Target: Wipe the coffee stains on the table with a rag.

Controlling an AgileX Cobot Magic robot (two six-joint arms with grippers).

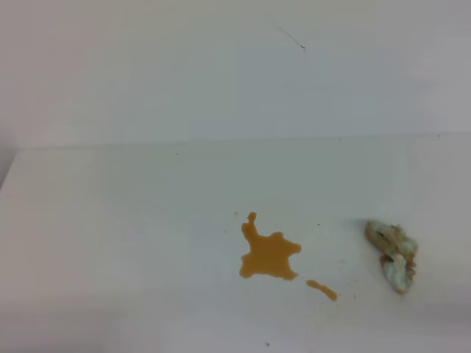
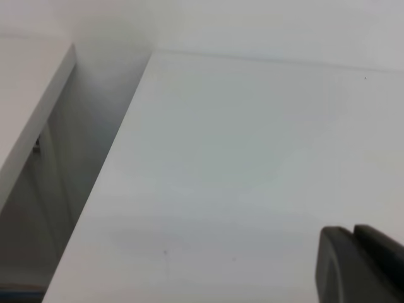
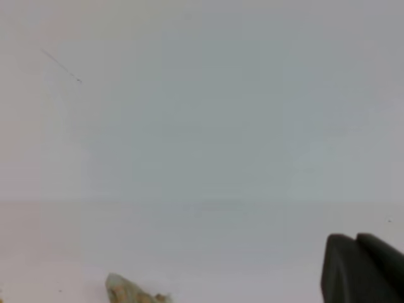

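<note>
The coffee stains (image 1: pixel 268 254) are an orange-brown lobed splotch on the white table (image 1: pixel 132 243), with a small streak (image 1: pixel 321 290) at its lower right. To the right lies the rag (image 1: pixel 392 255), a lumpy whitish-green bundle with tan blotches, untouched. Neither arm shows in the exterior high view. In the left wrist view my left gripper (image 2: pixel 353 231) is at the bottom right, its dark fingers pressed together over bare table. My right gripper (image 3: pixel 356 237) is also shut with nothing in it. The top of the rag (image 3: pixel 129 290) peeks in at the bottom left of its view.
The table's left edge (image 2: pixel 104 170) drops off beside a white panel (image 2: pixel 31 107). A plain white wall (image 1: pixel 235 66) rises behind the table, with a thin dark mark (image 1: pixel 302 48) on it.
</note>
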